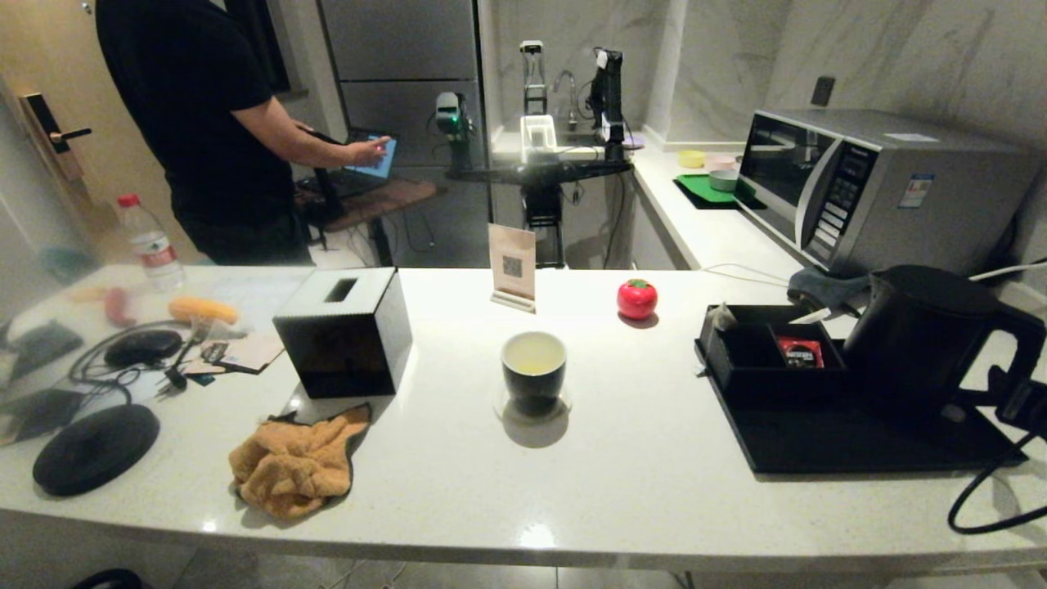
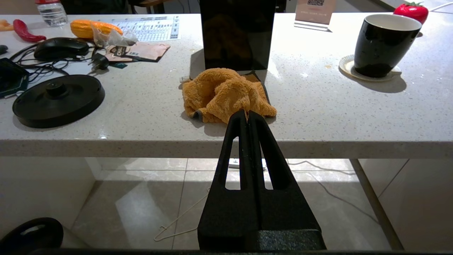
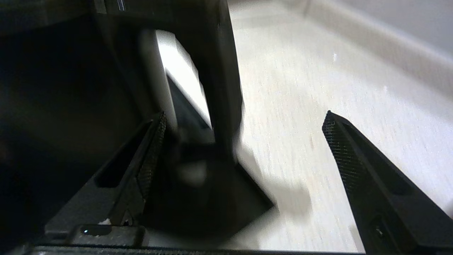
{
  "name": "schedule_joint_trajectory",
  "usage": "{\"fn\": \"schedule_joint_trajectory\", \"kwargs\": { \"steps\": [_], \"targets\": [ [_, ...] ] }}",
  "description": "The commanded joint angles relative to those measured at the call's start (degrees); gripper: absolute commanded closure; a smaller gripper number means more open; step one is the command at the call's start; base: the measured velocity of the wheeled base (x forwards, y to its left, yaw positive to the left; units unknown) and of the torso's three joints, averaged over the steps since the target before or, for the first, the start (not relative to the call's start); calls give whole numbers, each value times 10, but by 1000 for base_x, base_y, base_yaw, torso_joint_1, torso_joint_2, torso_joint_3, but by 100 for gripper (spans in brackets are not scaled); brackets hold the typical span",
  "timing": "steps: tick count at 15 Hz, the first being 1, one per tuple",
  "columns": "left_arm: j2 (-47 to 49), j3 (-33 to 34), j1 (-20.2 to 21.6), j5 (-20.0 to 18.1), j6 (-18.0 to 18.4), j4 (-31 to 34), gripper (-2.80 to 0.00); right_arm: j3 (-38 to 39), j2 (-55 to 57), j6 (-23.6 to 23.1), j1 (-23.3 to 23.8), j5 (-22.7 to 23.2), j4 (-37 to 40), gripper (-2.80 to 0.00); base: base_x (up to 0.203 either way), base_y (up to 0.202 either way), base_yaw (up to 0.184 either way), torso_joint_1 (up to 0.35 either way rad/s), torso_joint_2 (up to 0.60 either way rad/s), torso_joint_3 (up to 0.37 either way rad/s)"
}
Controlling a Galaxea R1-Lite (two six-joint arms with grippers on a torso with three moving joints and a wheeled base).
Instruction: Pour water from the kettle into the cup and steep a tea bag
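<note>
Left gripper (image 2: 248,117) is parked below the counter's near edge, fingers pressed together. Right gripper (image 3: 244,122) sits at the near right, spread wide around the kettle (image 1: 920,327) handle without pinching it. Kettle stands on the black tray (image 1: 818,446). Cup (image 1: 533,372) with pale water (image 1: 533,353) is mid-counter. Tea bag (image 1: 723,317) rests in the compartment box (image 1: 769,353), farther back.

Right hand (image 3: 244,141) at the scene's three o'clock edge, fingers spread wide, gripping nothing. Left hand (image 2: 248,117) parked low, fingers pressed together.

Kettle handle (image 3: 223,71) between spread tool (image 3: 244,120)
</note>
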State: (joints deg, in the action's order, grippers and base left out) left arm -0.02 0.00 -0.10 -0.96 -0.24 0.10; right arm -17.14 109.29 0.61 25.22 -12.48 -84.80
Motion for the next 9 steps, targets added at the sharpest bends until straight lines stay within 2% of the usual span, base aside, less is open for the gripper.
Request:
{"fn": "schedule_joint_trajectory", "kwargs": {
  "steps": [1, 3, 4, 9],
  "targets": [
    [0, 0, 0, 0, 0, 0, 0, 50, -48, 0, 0, -1, 1, -280, 0, 0, 0, 0, 0, 0],
    [0, 0, 0, 0, 0, 0, 0, 77, -76, -1, 0, -1, 10, -280, 0, 0, 0, 0, 0, 0],
    [0, 0, 0, 0, 0, 0, 0, 91, -89, -1, 0, -1, 14, 0, 0, 0, 0, 0, 0, 0],
    [0, 0, 0, 0, 0, 0, 0, 147, -158, -4, -1, -1, 73, 0, 0, 0, 0, 0, 0, 0]
  ]
}}
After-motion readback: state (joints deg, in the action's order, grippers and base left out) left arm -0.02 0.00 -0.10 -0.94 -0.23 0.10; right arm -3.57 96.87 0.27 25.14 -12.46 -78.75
